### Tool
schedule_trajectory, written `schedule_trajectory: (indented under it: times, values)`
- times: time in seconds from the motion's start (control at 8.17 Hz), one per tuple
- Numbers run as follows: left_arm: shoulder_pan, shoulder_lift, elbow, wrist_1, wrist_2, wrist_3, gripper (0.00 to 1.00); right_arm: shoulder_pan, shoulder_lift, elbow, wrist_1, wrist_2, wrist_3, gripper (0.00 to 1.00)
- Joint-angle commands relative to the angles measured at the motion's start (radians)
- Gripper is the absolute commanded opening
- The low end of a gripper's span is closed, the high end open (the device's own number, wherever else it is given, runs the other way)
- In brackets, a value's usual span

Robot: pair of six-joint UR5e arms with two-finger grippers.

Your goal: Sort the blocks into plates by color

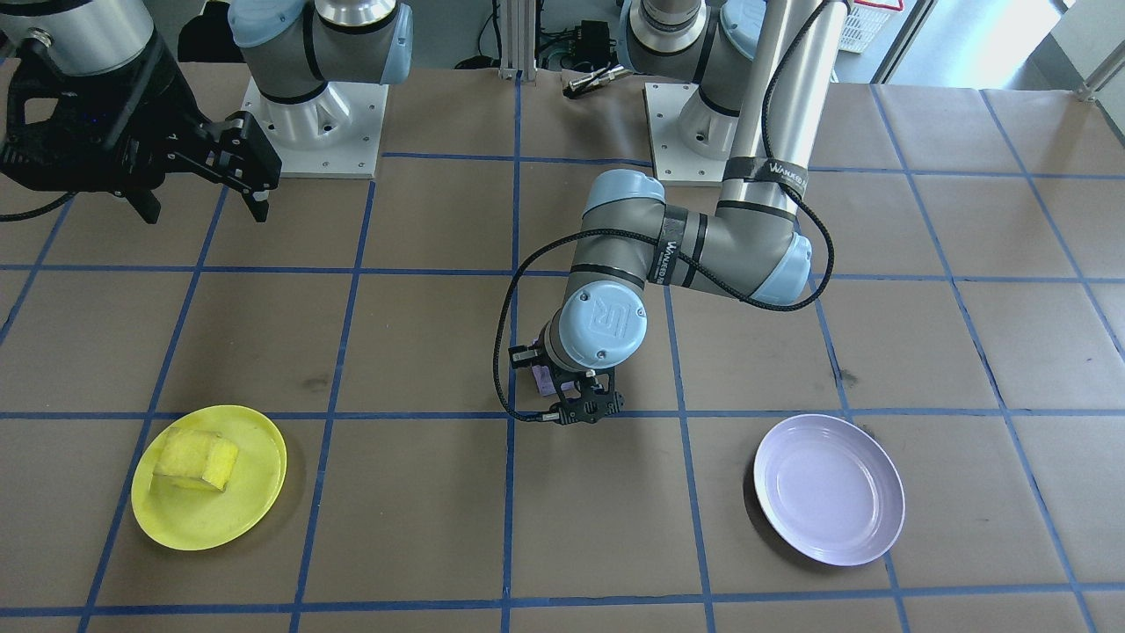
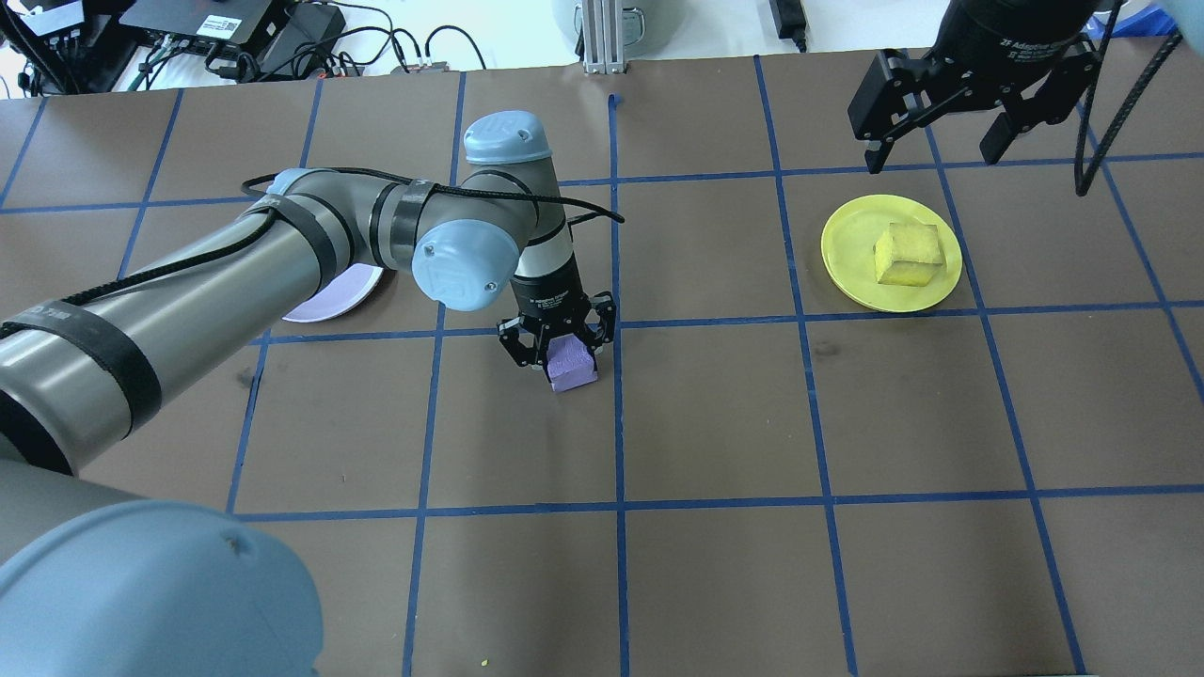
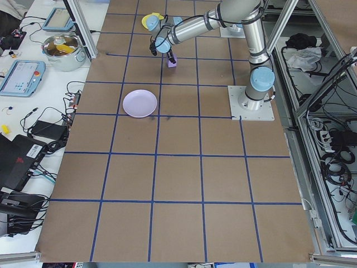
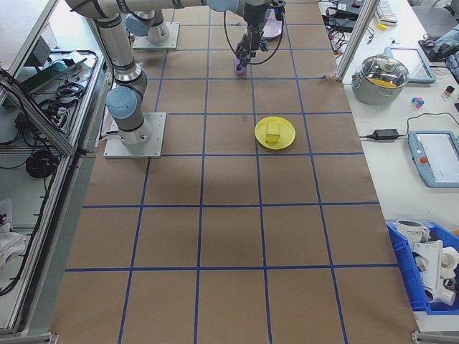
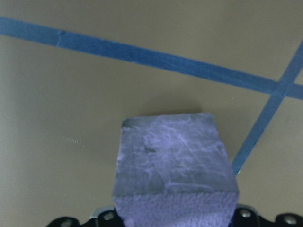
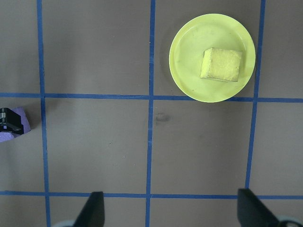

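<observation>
My left gripper [image 2: 562,350] stands near the table's middle, shut on the purple block [image 2: 572,367], which pokes out below the fingers just above or on the brown surface. That block [image 5: 175,165] fills the lower middle of the left wrist view, close up. A yellow block [image 2: 908,254] lies in the yellow plate [image 2: 847,246]. The lavender plate [image 1: 829,488] lies bare; in the overhead view the plate [image 2: 329,303] is mostly hidden behind my left arm. High above the table, behind the yellow plate, my right gripper [image 2: 933,150] hangs open with nothing in it.
Blue tape lines [image 2: 616,423] divide the brown table into squares. Both arm bases [image 1: 312,123] stand at the robot's edge. Cables and electronics [image 2: 235,38] lie beyond the far edge, and pots and tablets [image 4: 387,75] sit on side benches.
</observation>
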State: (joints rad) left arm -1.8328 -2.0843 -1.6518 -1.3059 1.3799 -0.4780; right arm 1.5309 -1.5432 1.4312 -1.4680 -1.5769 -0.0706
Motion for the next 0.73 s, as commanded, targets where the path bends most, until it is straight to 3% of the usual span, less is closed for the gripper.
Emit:
schedule_trajectory:
  times: [0.0, 0.24, 0.49, 0.61]
  values:
    - [0.012, 0.064, 0.013, -0.105, 0.005, 0.004, 0.0, 0.0, 0.0, 0.0, 0.0, 0.0, 0.0, 1.0]
    - [0.05, 0.153, 0.076, -0.195, 0.103, 0.14, 0.0, 0.0, 0.0, 0.0, 0.0, 0.0, 0.0, 1.0]
    - [0.183, 0.194, 0.148, -0.248, 0.163, 0.339, 0.0, 0.0, -0.001, 0.0, 0.0, 0.003, 0.0, 1.0]
    - [0.254, 0.203, 0.173, -0.248, 0.168, 0.449, 0.0, 0.0, -0.003, 0.0, 0.0, 0.003, 0.002, 1.0]
